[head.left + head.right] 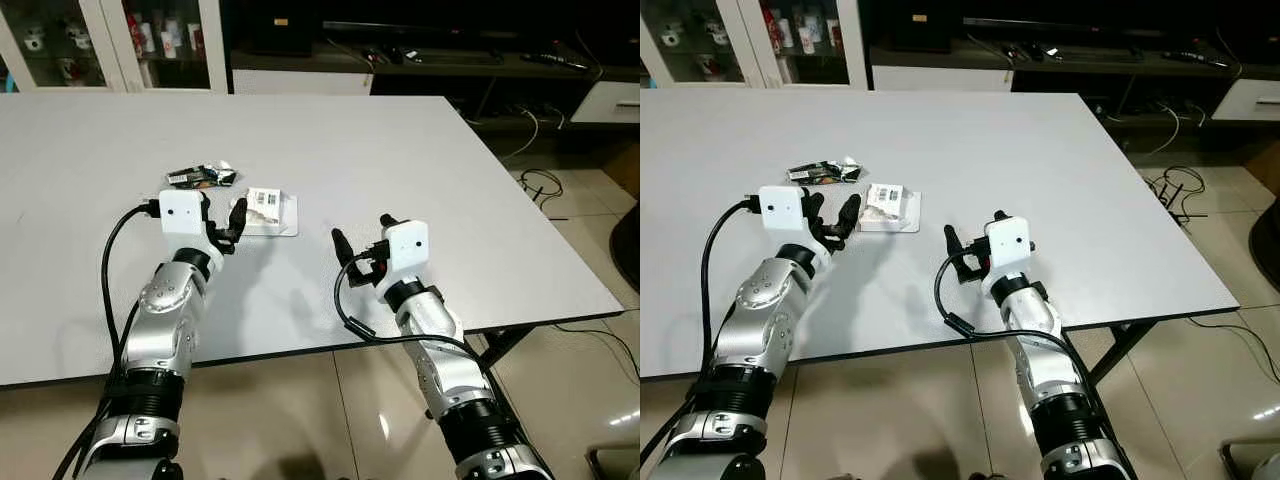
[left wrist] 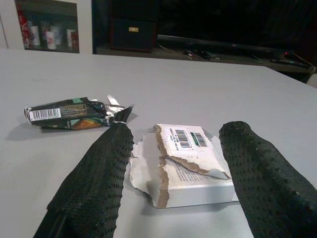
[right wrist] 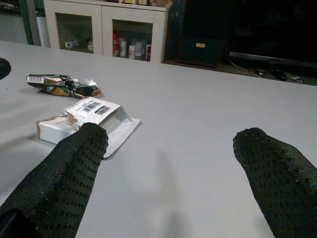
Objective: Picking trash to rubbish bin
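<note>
Head views downward; wrist views tabletop-level.

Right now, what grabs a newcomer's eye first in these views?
A torn white cardboard box with barcode labels lies on the big pale grey table, with the open left gripper just short of it. Beyond the box lies a crumpled dark foil wrapper. The open right gripper hovers over bare tabletop, to the box's right.

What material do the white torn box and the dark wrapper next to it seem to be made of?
The white torn box looks like thin matte cardboard: its ripped flap shows a rough brownish fibre edge, and barcode labels sit on top. The dark crumpled wrapper appears to be glossy plastic film with a foil lining, judging by its shiny silver torn end.
</note>
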